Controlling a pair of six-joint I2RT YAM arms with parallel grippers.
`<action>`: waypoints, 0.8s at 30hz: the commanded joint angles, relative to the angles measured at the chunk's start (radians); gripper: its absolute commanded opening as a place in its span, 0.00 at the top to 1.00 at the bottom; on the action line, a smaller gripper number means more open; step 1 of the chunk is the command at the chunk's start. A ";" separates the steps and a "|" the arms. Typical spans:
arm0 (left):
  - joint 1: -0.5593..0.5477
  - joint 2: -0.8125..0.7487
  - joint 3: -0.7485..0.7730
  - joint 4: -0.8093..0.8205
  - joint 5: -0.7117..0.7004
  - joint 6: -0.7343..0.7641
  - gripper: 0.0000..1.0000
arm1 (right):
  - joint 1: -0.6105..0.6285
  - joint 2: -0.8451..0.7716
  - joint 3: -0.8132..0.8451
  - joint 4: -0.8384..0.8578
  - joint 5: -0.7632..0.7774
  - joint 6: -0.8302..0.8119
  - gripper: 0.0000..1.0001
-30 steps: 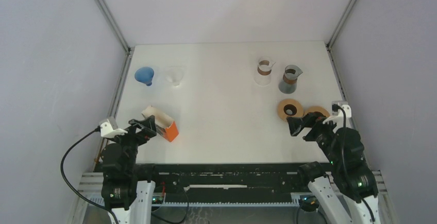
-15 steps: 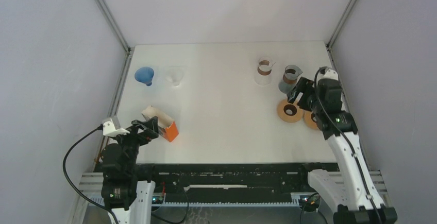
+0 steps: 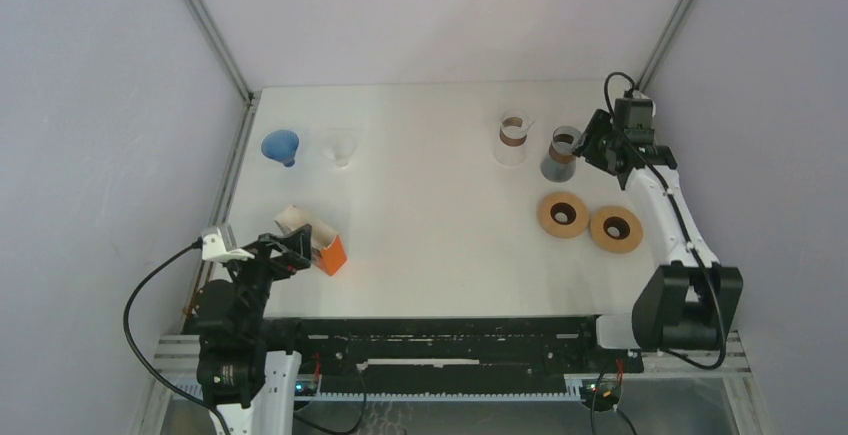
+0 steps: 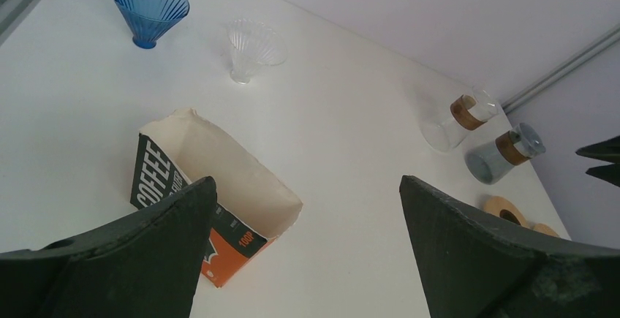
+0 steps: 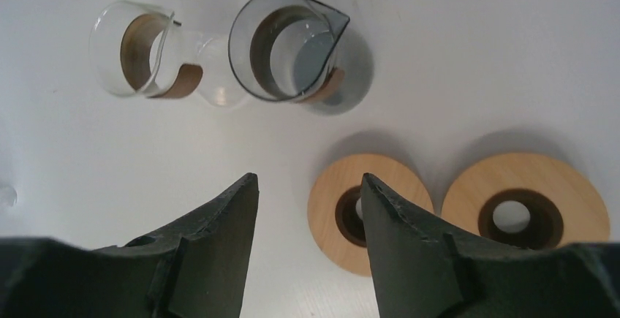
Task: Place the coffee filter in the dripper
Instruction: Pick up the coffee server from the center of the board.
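A blue dripper (image 3: pixel 281 145) (image 4: pixel 148 7) and a clear dripper (image 3: pixel 341 147) (image 4: pixel 252 46) stand at the far left of the table. An orange and black coffee filter box (image 3: pixel 312 239) (image 4: pixel 212 186) lies open on its side at the near left, showing a cream inside; single filters cannot be told apart. My left gripper (image 3: pixel 285 250) (image 4: pixel 307 186) is open just short of the box, holding nothing. My right gripper (image 3: pixel 590 145) (image 5: pixel 309 179) hovers at the far right beside a grey carafe (image 3: pixel 562 153) (image 5: pixel 292 47), jaws partly apart and empty.
A clear carafe (image 3: pixel 512 139) (image 5: pixel 146 58) stands left of the grey one. Two wooden rings (image 3: pixel 563 214) (image 3: pixel 615 229) lie nearer, at the right; in the right wrist view they are one ring (image 5: pixel 369 212) and another (image 5: pixel 525 212). Frame posts rise at the table's far corners.
The right arm swung from the near right edge out over the wooden rings to the grey carafe, and its jaws narrowed. The left arm stayed put.
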 commanded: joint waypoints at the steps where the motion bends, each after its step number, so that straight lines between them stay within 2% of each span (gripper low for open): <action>1: 0.006 -0.077 -0.005 0.058 0.047 0.028 0.00 | -0.010 0.122 0.116 0.051 0.014 0.033 0.39; 12: 0.005 -0.043 -0.009 0.062 0.058 0.029 0.00 | -0.017 0.393 0.282 0.031 0.011 0.069 0.52; 18: 0.006 -0.032 -0.010 0.066 0.055 0.029 0.00 | -0.019 0.448 0.309 0.023 0.036 0.072 0.61; 24: 0.007 -0.027 -0.011 0.064 0.056 0.029 0.00 | -0.018 0.417 0.309 0.004 0.077 0.051 0.88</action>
